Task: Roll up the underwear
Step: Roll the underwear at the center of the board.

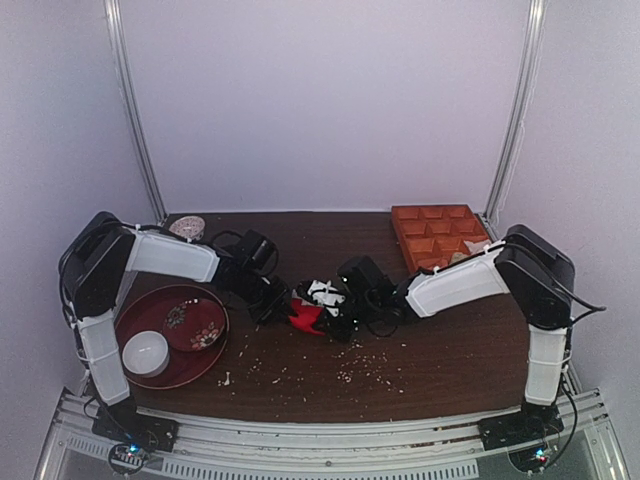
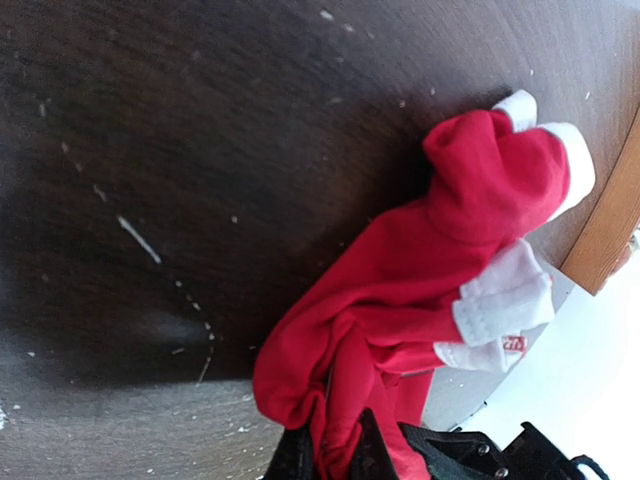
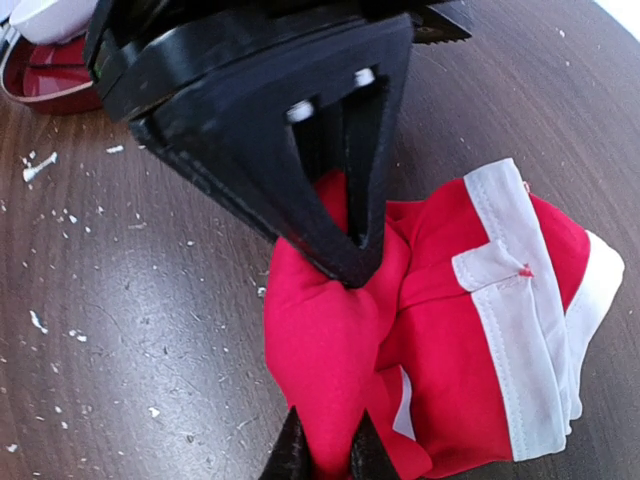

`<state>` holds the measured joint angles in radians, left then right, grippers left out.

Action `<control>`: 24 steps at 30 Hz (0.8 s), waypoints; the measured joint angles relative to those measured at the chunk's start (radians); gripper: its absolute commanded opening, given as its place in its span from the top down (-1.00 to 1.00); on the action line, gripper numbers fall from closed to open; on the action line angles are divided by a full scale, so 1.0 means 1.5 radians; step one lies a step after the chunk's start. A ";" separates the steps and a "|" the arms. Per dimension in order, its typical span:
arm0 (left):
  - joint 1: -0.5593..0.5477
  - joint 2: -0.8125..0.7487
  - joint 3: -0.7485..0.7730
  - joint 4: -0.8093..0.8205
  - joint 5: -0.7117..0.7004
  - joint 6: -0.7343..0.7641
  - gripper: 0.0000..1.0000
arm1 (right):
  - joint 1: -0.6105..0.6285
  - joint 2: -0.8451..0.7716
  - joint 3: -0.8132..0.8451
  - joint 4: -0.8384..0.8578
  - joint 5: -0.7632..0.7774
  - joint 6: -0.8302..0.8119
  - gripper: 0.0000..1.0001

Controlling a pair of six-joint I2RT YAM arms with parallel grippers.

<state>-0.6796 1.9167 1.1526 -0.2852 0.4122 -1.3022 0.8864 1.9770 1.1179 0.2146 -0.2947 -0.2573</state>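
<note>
Your underwear (image 1: 305,318) lies bunched in a loose heap near the middle of the dark wooden worktop (image 1: 450,350), between your two arms, which reach in from either side and meet over it. Your left hand (image 2: 335,455) is closed narrow on a fold of the red fabric, and the cloth is squeezed up between its two fingers at the bottom of the left wrist view. Your right hand (image 3: 325,450) is pinched tight as well, with a ridge of red cloth caught between its fingertips just beside the left hand's grip, so both hands hold the same crumpled end. From the right wrist view the white waistband trim runs along the far side of the heap, away from both grips, and a white stripe crosses the red panel. The garment is crumpled rather than laid flat, and no tidy roll shows. Pale crumbs (image 1: 350,372) are scattered over the worktop in front of the heap. Well to the left sits a round red tray (image 1: 128,318) carrying a white bowl (image 1: 146,352) and a dark patterned dish (image 1: 195,325). An orange divided tray (image 1: 440,225) stands at the far right corner.
</note>
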 measured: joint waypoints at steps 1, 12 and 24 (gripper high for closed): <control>0.000 0.000 0.000 0.000 0.000 0.000 1.00 | -0.005 0.001 0.008 -0.012 -0.012 0.012 1.00; 0.000 0.000 0.001 0.001 0.008 -0.003 0.49 | -0.040 0.005 0.035 -0.059 -0.102 0.132 1.00; 0.009 -0.009 0.001 -0.020 -0.011 -0.001 0.29 | -0.045 0.004 -0.020 0.045 -0.133 0.260 1.00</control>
<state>-0.6662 1.9030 1.1545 -0.3153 0.3958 -1.3041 0.8188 1.9831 1.0874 0.2825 -0.4946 0.1329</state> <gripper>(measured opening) 0.355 0.075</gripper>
